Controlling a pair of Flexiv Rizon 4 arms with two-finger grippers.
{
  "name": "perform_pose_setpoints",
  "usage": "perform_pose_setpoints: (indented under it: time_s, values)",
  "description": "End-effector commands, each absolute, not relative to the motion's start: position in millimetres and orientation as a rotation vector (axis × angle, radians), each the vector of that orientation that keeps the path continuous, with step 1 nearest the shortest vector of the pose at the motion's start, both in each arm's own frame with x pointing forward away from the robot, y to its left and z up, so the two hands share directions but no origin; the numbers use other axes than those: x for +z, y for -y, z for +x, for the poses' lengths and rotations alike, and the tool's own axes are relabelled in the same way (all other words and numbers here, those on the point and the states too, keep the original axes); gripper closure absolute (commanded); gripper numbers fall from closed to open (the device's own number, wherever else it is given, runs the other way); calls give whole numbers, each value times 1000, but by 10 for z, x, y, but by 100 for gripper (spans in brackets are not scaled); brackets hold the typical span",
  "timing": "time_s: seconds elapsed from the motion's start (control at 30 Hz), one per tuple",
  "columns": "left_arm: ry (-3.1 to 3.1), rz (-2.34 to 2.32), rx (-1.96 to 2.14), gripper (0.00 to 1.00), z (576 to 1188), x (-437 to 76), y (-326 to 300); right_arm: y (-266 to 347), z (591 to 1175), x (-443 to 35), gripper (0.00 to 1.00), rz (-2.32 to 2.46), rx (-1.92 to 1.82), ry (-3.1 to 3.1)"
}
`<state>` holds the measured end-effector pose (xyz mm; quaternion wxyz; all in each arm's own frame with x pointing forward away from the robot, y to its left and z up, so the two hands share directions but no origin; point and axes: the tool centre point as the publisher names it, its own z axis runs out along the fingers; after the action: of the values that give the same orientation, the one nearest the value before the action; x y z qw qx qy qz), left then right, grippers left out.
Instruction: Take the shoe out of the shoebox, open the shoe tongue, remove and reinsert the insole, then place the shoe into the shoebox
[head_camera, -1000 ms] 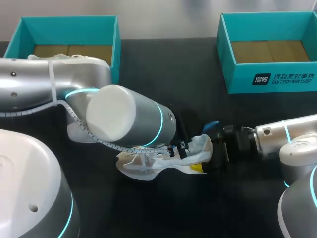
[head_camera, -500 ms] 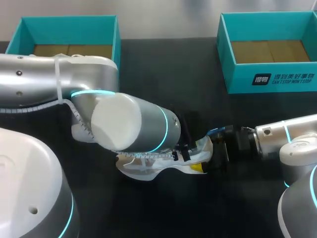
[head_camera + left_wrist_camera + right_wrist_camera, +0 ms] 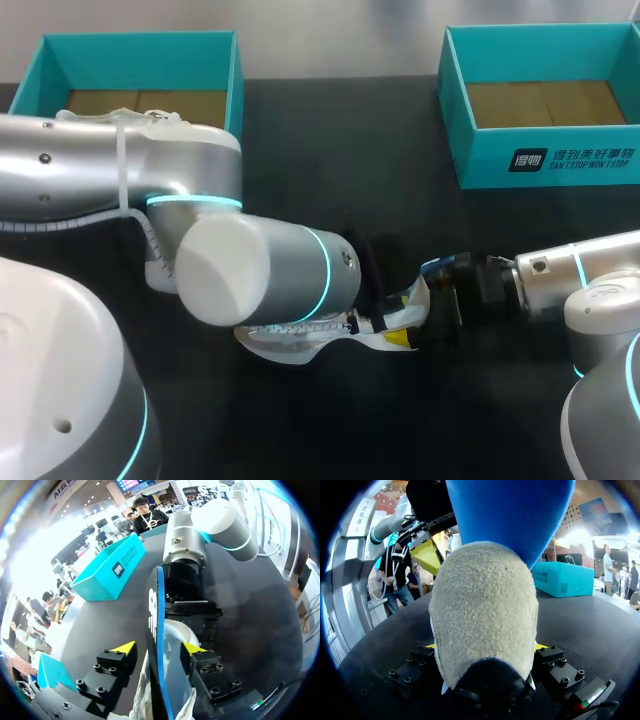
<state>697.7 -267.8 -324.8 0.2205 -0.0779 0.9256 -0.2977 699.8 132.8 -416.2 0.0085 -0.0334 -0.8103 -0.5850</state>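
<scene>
Head view: the white shoe lay on the black table between my arms, outside the left shoebox and the right shoebox. My right gripper, on a low, level arm, clamped the heel from both sides. My left arm bent across the shoe, hiding most of it. In the left wrist view the blue-edged insole stood on edge between my left gripper's spread fingers, which did not pinch it.
</scene>
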Motion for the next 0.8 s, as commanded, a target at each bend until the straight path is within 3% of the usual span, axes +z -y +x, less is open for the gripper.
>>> perform_pose_setpoints:
  time_s: [0.03,0.2,0.43,0.6,0.7,0.8]
  values:
    - [-2552,-214,-845,53,7021,-3307,2675,-1337,6990,-4170,100,-106,-1822,2536]
    - [-2543,-201,-853,52,7056,-3361,2719,-1337,6990,-4170,100,-106,-1822,2536]
    - [-2536,-205,-867,57,7090,-3412,2751,-1337,6990,-4170,100,-106,-1822,2536]
    - [-2538,-208,-872,68,7118,-3439,2770,-1337,6990,-4170,100,-106,-1822,2536]
    - [-2537,-212,-886,100,7141,-3432,2779,-1337,6990,-4170,100,-106,-1822,2536]
    - [-2545,-213,-897,100,7168,-3427,2795,-1337,6990,-4170,100,-106,-1822,2536]
